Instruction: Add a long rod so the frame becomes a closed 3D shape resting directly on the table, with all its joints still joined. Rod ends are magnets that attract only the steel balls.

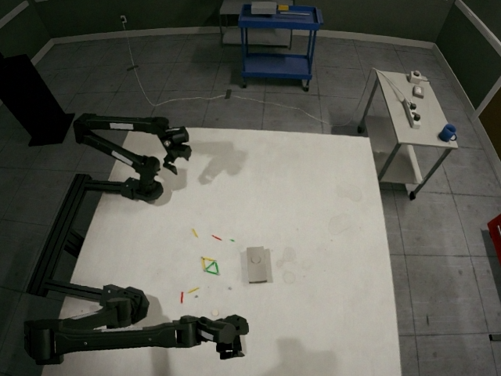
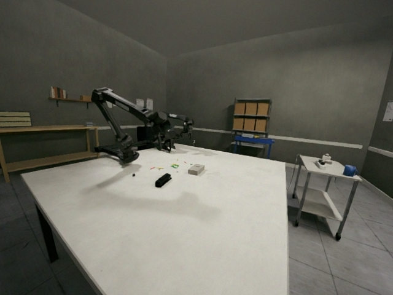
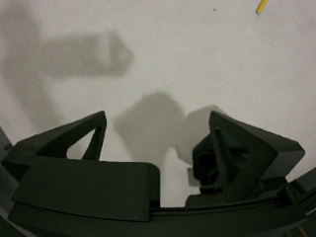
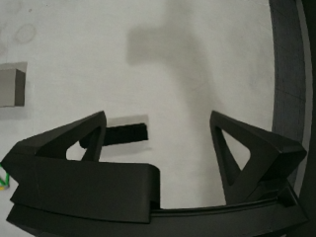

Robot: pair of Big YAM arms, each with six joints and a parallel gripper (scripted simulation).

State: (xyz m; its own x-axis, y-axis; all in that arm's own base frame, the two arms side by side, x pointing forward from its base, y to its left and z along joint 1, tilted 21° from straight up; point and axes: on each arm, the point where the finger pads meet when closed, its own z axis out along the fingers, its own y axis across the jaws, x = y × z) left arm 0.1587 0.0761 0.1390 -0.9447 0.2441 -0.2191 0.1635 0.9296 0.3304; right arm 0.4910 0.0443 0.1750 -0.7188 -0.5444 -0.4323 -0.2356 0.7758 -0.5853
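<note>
The frame is a flat green triangle with yellow rods joined at one side, lying on the white table left of a grey block; it also shows in the exterior view. Loose rods lie around it: a yellow one, a red one, a short green one, another yellow one and another red one. Two small steel balls lie near the frame. My left gripper is open and empty, far from the rods. My right gripper is open and empty near the front edge.
A black bar lies under my right arm, seen beside the left finger in the right wrist view. A small black cube and a pale disc lie nearby. A white cart stands off the table.
</note>
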